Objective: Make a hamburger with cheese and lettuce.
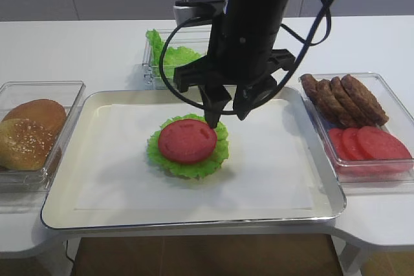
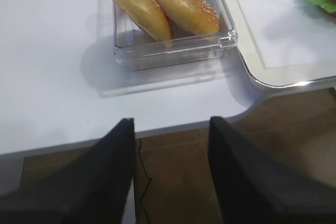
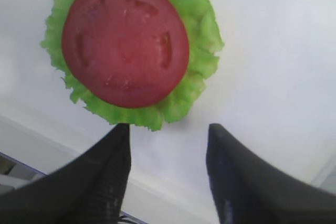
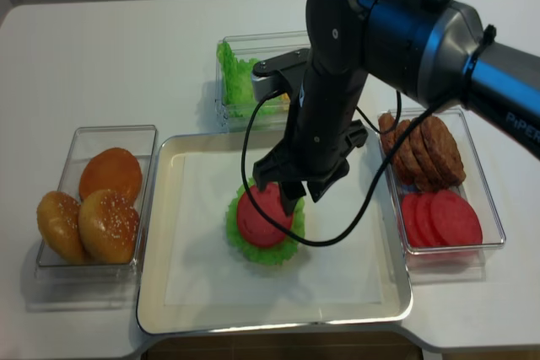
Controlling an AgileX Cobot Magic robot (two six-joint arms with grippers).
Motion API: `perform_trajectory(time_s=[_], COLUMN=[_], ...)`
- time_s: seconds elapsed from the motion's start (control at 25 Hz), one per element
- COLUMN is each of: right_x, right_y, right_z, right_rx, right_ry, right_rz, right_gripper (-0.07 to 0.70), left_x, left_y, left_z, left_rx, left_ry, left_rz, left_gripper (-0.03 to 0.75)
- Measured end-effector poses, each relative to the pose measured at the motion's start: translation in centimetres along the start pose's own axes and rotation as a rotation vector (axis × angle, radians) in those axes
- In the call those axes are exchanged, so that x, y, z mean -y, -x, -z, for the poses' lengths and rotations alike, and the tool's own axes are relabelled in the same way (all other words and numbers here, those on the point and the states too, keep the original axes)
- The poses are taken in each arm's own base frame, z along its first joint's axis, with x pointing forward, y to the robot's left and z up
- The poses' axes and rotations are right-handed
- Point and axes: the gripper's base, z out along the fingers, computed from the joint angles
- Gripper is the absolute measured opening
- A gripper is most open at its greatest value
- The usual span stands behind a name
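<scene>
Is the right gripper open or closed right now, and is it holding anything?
Open and empty. The right gripper shows two dark fingers spread apart, bare white paper between them, just off the hamburger.

Right gripper [image 1: 226, 113] points down, jaws apart; left gripper [image 2: 170, 129] likewise parted

Glossy black right arm [image 4: 337, 115], looping black cables, white lettering, tapered black claw [image 1: 226, 111] fingers [image 3: 105, 182]
</scene>
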Motion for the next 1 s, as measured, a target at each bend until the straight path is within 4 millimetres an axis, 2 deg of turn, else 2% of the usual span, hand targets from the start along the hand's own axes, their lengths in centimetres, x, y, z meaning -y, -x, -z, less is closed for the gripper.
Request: perform_trajectory(time_s=[0.16, 0.6, 0.76, 1.0], right_x=[0.2, 0.8, 1.4, 2.7], right_y=[-0.4, -3.4, -5.4, -9.7], right_z=[1.7, 9.5, 12.0, 14.5], right_rx=[0.049, 0.255, 0.326, 0.395], right_ry=[-0.039, -0.14, -0.202, -0.288], right_rz=[0.022, 0.076, 0.092, 0.067], right_gripper=[0.372, 0.372, 0.372, 0.372], left_x=[0.0, 0.0, 0.0, 0.0], left_y=[0.0, 0.0, 0.0, 0.0], left_z=[0.0, 0.0, 0.0, 0.0], left_rx=[0.0, 0.0, 0.0, 0.0], left_ry=[0.0, 0.0, 0.0, 0.0], left_rz=[0.0, 0.0, 0.0, 0.0], left_gripper=[0.342, 0.342, 0.342, 0.342])
